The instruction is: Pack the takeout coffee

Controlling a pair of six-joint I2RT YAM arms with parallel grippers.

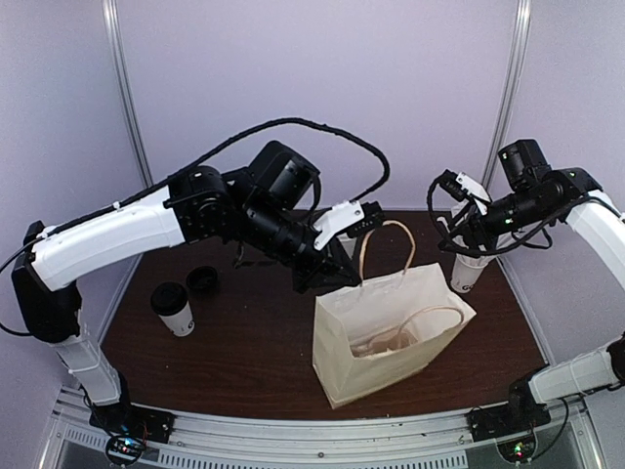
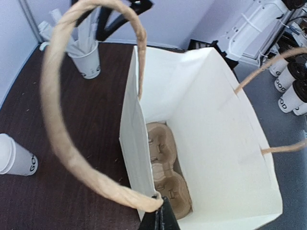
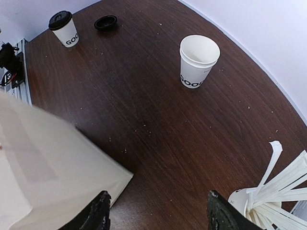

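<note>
1. The left gripper [image 2: 162,216] is pinched shut on the paper bag's [image 1: 391,322] rim beside a handle; we should hold that mouth wide.
2. The right gripper [image 3: 158,213], spread and empty, must fetch the lidded coffee cup [image 1: 173,308] near the table's left edge.
3. We should set it upright into the cup carrier [image 2: 163,163].

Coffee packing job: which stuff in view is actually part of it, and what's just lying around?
In the job:
- lidded cup
- open cup
- loose lid
- bag
- carrier, already inside the bag

Lying about:
- more lidded cups, past the bag in the left wrist view
- stick cup, full of long white sticks
</note>
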